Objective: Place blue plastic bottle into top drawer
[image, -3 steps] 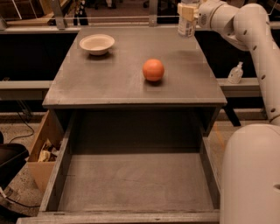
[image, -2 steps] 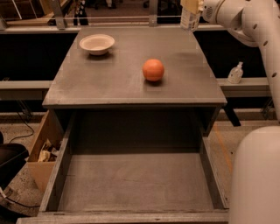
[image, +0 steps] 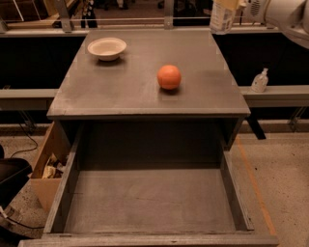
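The blue plastic bottle, clear with a pale label, hangs in the air above the grey table's far right corner, its cap cut off by the top edge of the view. My gripper is out of view above the top edge, shut on the bottle's upper part, with the white arm behind it. The top drawer is pulled out wide open below the table's front edge, and its flat grey bottom is bare.
An orange ball sits mid-right on the grey table. A white bowl stands at the far left. A small pump-top bottle stands on the ledge to the right. A tan box of clutter stands on the floor left of the drawer.
My arm has lifted the bottle higher over the far right corner; its top has left the view. The ball, bowl and drawer have not moved.
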Available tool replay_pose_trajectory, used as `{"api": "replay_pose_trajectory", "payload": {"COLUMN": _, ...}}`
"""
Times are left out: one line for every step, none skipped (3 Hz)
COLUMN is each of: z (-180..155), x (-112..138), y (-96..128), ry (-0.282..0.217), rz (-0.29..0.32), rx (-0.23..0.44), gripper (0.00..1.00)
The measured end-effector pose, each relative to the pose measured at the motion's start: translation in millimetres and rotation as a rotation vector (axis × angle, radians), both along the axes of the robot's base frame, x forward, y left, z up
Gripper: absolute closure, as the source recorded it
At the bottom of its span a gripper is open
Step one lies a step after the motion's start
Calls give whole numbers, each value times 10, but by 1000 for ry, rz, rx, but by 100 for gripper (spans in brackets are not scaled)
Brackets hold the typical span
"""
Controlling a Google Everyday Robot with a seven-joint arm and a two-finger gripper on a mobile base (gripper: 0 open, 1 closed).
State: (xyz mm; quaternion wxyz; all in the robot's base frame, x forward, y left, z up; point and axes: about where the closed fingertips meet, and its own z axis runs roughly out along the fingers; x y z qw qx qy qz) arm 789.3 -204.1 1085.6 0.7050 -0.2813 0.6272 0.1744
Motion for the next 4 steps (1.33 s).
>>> {"api": "replay_pose_trajectory", "payload": {"z": 48, "x": -545, "y": -110, "ry": 7, "rz": 23, "rx": -53, "gripper": 100}}
{"api": "replay_pose_trajectory", "payload": {"z": -97, "x": -1109, "y": -306, "ry": 11, "rz": 9, "rx": -73, "gripper": 100}}
{"api": "replay_pose_trajectory", "payload": {"z": -339, "x": -1489, "y": -516, "ry": 15, "rz": 23, "rx": -65, "gripper": 100}}
{"api": "replay_pose_trajectory", "payload": {"z": -487, "x": -1856, "y": -560, "ry": 7, "rz": 66, "rx": -81, "gripper": 100}}
